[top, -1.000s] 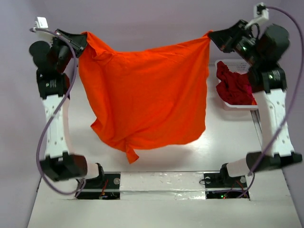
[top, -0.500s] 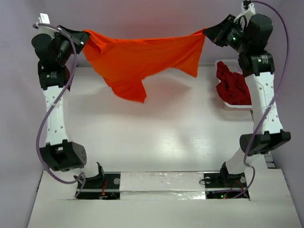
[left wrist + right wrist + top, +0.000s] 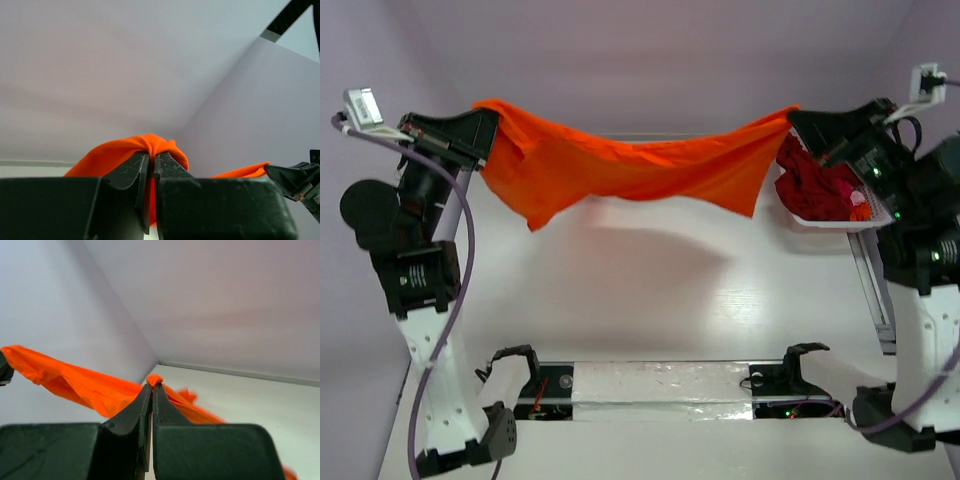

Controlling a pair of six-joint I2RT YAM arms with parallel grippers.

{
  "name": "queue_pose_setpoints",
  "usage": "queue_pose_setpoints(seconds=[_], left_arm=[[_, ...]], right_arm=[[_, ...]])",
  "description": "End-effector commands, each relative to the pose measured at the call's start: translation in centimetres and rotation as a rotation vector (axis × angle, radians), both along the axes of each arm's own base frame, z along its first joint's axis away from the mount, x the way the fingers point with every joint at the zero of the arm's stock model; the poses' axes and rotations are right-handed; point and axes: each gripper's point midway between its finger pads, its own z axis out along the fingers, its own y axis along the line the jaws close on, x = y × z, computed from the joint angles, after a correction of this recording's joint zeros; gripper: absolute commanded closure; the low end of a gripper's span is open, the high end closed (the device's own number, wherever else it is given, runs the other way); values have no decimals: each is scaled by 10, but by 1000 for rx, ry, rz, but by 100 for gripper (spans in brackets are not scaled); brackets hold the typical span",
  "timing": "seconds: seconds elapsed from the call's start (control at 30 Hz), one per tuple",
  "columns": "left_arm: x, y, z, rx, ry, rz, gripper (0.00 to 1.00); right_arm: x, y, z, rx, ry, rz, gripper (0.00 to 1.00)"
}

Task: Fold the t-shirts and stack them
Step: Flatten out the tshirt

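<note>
A bright orange t-shirt (image 3: 630,170) hangs stretched in the air above the far half of the table, sagging in the middle. My left gripper (image 3: 485,125) is shut on its left corner, and the cloth bunches over the pinching tips (image 3: 151,155). At the far right my right gripper (image 3: 795,122) is shut on the other corner, a small orange nub poking out between the tips (image 3: 152,385). A dark crimson t-shirt (image 3: 815,180) lies crumpled in the white basket (image 3: 825,223) at the right.
The white table (image 3: 650,300) lies under the hanging shirt, with purple walls close behind and at both sides. Both arm bases (image 3: 665,385) sit at the near edge. A metal rail (image 3: 873,290) runs along the table's right side.
Both arms have swung outward and higher, pulling the orange shirt wider. Its hanging body has flipped up and away from a full drape into a narrow sagging band.
</note>
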Motion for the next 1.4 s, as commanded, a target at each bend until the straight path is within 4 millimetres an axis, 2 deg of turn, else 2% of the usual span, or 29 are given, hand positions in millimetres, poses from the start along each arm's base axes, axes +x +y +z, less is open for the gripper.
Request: queue_pose_setpoints(seconds=[0.0, 0.03, 0.13, 0.17, 0.27, 0.37, 0.43, 0.57, 0.6, 0.67, 0.7, 0.73, 0.77, 0.8, 0.83, 0.9, 0.93, 0.97, 1.0, 1.03, 1.07, 1.1, 1.13, 1.17, 1.2, 1.23, 1.3, 1.33, 1.37], left_arm=[[-38, -8, 9, 43, -83, -1, 100], [-58, -11, 14, 49, -113, 4, 100], [-75, -13, 5, 38, -92, 16, 100], [-87, -13, 3, 22, -89, 33, 100], [-89, -7, -14, 6, -49, 74, 100], [-87, -2, -16, 14, -38, 108, 100], [-83, -1, -14, 13, -36, 116, 100], [-42, 9, -25, 4, 49, 134, 100], [-34, 11, -28, 0, 63, 141, 100], [-8, 18, -37, -9, 102, 157, 100], [13, 23, -50, -14, 154, 163, 100], [15, 23, -51, -18, 155, 163, 100], [36, 27, -62, -23, 188, 165, 100], [47, 30, -67, -28, 208, 175, 100], [59, 33, -77, -35, 236, 179, 100], [92, 40, -97, -40, 288, 191, 100], [114, 44, -114, -44, 336, 193, 100], [124, 46, -119, -45, 347, 193, 100], [133, 47, -124, -39, 360, 193, 100], [151, 51, -137, -43, 387, 200, 100], [159, 53, -140, -45, 388, 203, 100], [167, 55, -148, -47, 404, 207, 100], [175, 57, -153, -46, 413, 212, 100], [191, 61, -169, -47, 444, 219, 100], [199, 62, -176, -51, 458, 218, 100], [212, 64, -193, -54, 490, 216, 100], [223, 66, -200, -67, 489, 215, 100], [229, 66, -208, -73, 499, 213, 100], [238, 67, -217, -78, 507, 210, 100]], right_arm=[[-38, -5, 15, 24, -110, 1, 100], [-64, -7, 22, 32, -156, 4, 100], [-89, -10, 14, 45, -169, 4, 100], [-110, -13, 17, 58, -201, 3, 100], [-134, -16, 15, 71, -219, 0, 100], [-141, -16, 16, 67, -219, 1, 100], [-135, -17, 14, 64, -208, -10, 100], [-95, -14, 1, 65, -144, -16, 100], [-76, -13, -7, 63, -108, -21, 100], [-53, -12, -14, 58, -78, -31, 100], [-27, -10, -25, 54, -32, -36, 100], [-14, -9, -33, 50, -2, -37, 100], [-3, -8, -37, 45, 12, -40, 100], [8, -8, -41, 42, 29, -45, 100], [30, -5, -53, 36, 71, -43, 100], [52, -4, -61, 28, 97, -54, 100], [61, -3, -61, 28, 102, -50, 100], [82, -1, -74, 20, 143, -57, 100], [92, -2, -79, 14, 157, -65, 100], [114, 0, -92, 8, 194, -72, 100], [113, -1, -86, 9, 181, -75, 100], [132, 1, -102, 0, 224, -77, 100], [141, 2, -108, -3, 239, -73, 100], [150, 3, -110, -1, 238, -76, 100], [168, 4, -127, -5, 280, -78, 100], [177, 4, -134, -6, 294, -85, 100], [194, 7, -145, -10, 317, -81, 100], [210, 10, -165, -17, 359, -71, 100], [218, 12, -172, -20, 374, -67, 100]])
